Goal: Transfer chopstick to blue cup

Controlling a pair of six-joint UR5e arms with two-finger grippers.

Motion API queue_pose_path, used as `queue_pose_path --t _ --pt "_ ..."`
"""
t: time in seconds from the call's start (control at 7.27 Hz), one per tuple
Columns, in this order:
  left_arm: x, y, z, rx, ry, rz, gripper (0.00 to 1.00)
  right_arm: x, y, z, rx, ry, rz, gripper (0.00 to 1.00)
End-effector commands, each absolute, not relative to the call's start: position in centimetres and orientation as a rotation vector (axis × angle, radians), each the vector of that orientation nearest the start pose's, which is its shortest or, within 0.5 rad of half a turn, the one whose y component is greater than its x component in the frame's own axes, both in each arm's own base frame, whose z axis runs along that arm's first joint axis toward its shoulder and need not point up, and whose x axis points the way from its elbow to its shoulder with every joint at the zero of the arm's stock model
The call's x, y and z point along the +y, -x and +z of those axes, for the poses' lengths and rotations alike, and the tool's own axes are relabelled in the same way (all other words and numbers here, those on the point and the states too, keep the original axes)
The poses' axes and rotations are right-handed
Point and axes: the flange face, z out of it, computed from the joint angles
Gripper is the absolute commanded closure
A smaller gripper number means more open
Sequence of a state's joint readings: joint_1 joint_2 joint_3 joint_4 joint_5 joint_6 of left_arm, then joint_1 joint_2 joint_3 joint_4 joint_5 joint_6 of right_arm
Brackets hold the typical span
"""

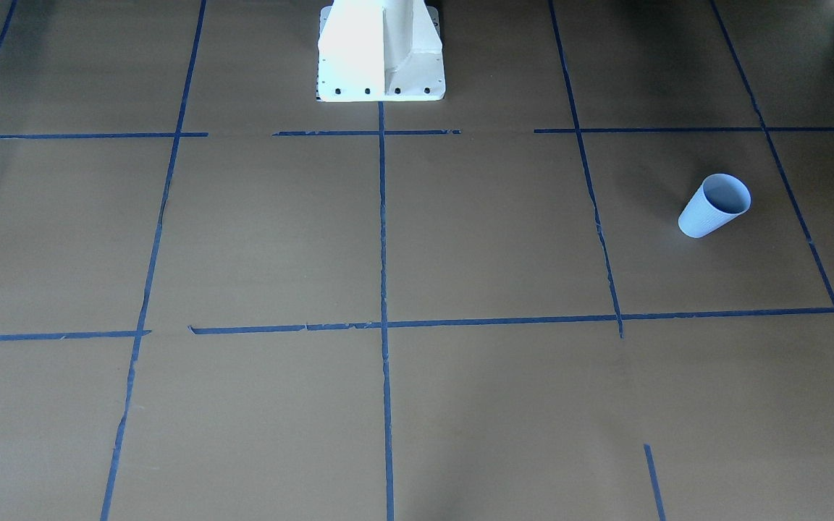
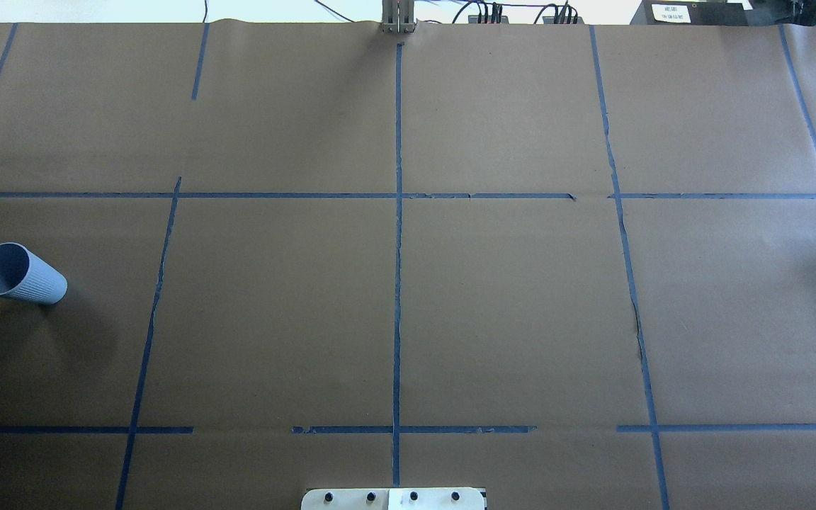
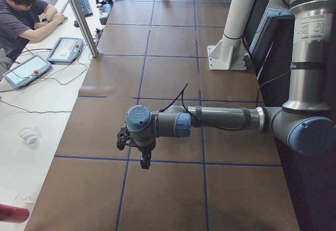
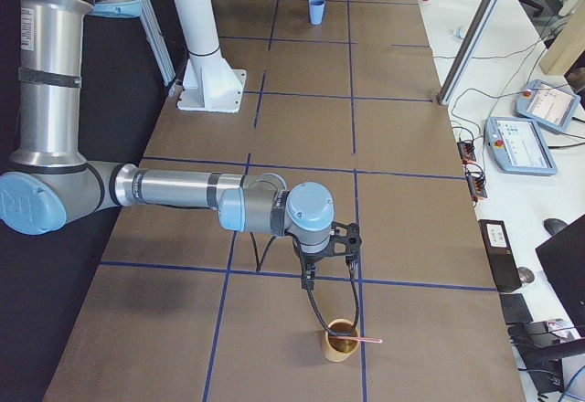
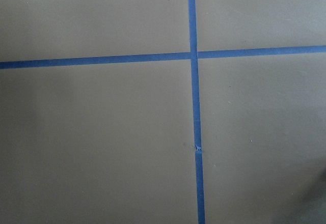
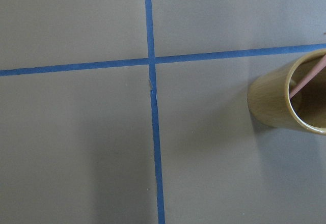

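Observation:
The blue cup [image 1: 714,206] stands upright on the brown table on my left side, seen in the overhead view [image 2: 18,274] and far off in the exterior right view [image 4: 316,10]. A pinkish-red chopstick [image 4: 361,338] leans out of a short wooden cup [image 4: 341,342] near the table's right end. The right wrist view shows that wooden cup [image 6: 288,99] and the chopstick [image 6: 308,79] at its right edge. My right gripper [image 4: 324,260] hangs above the table just short of the wooden cup. My left gripper [image 3: 135,152] hangs above the table. Both are open.
The white robot pedestal [image 1: 381,51] stands at mid-table. Blue tape lines [image 2: 398,283] grid the brown paper. An operator [image 3: 21,10] sits at a side table with teach pendants [image 3: 65,50] and a paper cup [image 3: 29,135]. The pendants [image 4: 521,142] lie beside mid-table.

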State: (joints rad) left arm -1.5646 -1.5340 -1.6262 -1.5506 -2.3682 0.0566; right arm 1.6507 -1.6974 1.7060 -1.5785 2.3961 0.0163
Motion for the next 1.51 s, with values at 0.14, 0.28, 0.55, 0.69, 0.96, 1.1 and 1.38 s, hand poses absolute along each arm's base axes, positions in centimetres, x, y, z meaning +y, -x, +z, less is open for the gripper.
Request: queue_pose_path --t 0.14,0.28,0.55,0.69,0.96,1.1,1.38 --pt "-48.4 5.4 60.8 0.800 -0.113 0.097 0.00 -43.3 -9.5 64.5 -0.828 -0.031 0.090 0.00" --pt "-48.3 3.5 58.4 0.832 -0.098 0.045 0.00 -43.3 -9.5 64.4 -0.828 -0.035 0.087 0.00" --pt "-46.1 -3.1 55.1 0.874 -0.100 -0.011 0.00 -43.3 -9.5 64.4 -0.828 -0.036 0.088 0.00" --pt "-44.6 -6.1 55.3 0.907 -0.101 -0.050 0.00 -43.3 -9.5 64.3 -0.829 -0.037 0.088 0.00" --pt "-44.2 -11.1 56.2 0.833 -0.086 -0.069 0.01 -43.3 -9.5 64.4 -0.830 -0.034 0.089 0.00" --pt "-44.0 -12.3 56.3 0.826 -0.073 -0.069 0.01 -43.3 -9.5 64.4 -0.829 -0.035 0.090 0.00" --pt "-43.9 -13.1 56.2 0.827 -0.067 -0.053 0.01 -43.3 -9.5 64.5 -0.830 -0.033 0.088 0.00"
